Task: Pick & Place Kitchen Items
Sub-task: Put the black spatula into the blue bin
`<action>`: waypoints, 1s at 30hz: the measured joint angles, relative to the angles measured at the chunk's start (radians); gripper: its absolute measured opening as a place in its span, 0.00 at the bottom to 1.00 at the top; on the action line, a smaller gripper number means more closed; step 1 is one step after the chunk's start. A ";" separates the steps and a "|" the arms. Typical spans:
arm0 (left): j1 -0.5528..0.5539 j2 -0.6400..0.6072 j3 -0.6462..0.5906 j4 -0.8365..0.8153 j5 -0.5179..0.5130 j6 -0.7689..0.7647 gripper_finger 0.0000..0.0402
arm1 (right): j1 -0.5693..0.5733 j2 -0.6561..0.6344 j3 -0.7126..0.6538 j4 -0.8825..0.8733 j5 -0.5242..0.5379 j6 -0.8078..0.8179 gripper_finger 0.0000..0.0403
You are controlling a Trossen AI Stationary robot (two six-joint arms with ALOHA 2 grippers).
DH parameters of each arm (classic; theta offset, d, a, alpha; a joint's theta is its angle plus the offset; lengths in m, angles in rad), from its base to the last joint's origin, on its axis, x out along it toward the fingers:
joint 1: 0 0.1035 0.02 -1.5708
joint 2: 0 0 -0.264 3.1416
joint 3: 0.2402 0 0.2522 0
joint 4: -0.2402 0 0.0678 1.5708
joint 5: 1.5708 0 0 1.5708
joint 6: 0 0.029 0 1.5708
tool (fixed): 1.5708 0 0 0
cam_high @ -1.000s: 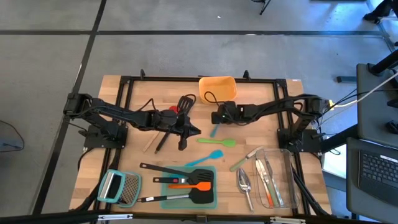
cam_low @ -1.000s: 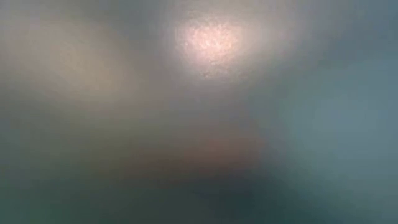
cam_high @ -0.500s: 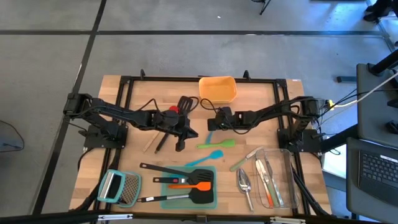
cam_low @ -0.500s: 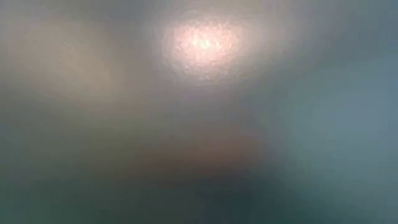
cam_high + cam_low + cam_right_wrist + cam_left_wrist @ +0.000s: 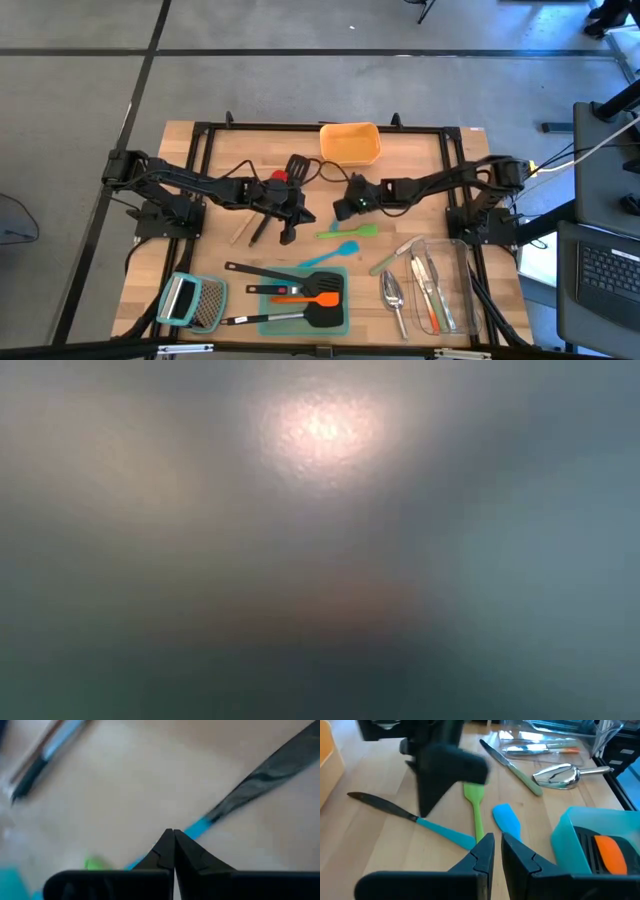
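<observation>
At the near edge of the wooden table (image 5: 220,140), a flat metal grater (image 5: 190,301) with a pale-blue handle is lying beside a teal tray (image 5: 335,322) that is holding a black turner (image 5: 320,315) and an orange turner (image 5: 322,297). To the right, a shiny silver scoop (image 5: 392,291) is resting next to a clear bin (image 5: 462,262) of cutlery. Further in, a slim green spatula (image 5: 350,231) and a teal spatula (image 5: 337,252) are lying loose on the boards. The left gripper (image 5: 291,222) is hanging over mid-table, its dark fingers almost together with nothing between them. The right gripper (image 5: 343,207), pinched closed and empty, is hovering just above a blue-handled knife (image 5: 410,816) with a dark pointed blade. An orange tub (image 5: 350,143) is sitting at the far edge
</observation>
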 joint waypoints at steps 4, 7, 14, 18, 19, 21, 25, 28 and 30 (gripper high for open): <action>0.000 0.000 0.000 -0.006 -0.001 0.001 0.07 | 0.048 -0.002 0.000 -0.022 -0.089 -0.027 0.01; 0.000 0.000 0.000 -0.006 -0.002 0.002 0.07 | 0.097 -0.002 0.000 -0.049 -0.080 -0.030 0.01; 0.000 0.000 0.000 -0.005 -0.003 0.000 0.07 | 0.148 0.007 0.003 -0.054 0.037 0.033 0.01; 0.000 0.000 0.000 -0.005 -0.003 -0.007 0.07 | 0.153 0.008 0.003 -0.052 0.066 0.037 0.01; 0.000 0.000 0.000 -0.005 -0.003 -0.008 0.07 | 0.153 0.008 0.003 -0.053 0.071 0.036 0.01; 0.000 0.000 0.000 -0.005 -0.003 -0.008 0.07 | 0.153 0.008 0.003 -0.053 0.078 0.037 0.01; 0.000 0.000 0.000 -0.005 -0.003 -0.009 0.07 | 0.158 0.023 0.004 -0.057 0.079 0.040 0.01; 0.000 0.000 0.000 -0.005 -0.004 -0.009 0.07 | 0.161 0.037 0.007 -0.053 0.079 0.040 0.01; 0.000 0.000 0.000 -0.004 -0.005 -0.009 0.07 | 0.160 0.059 0.016 -0.058 0.079 0.040 0.01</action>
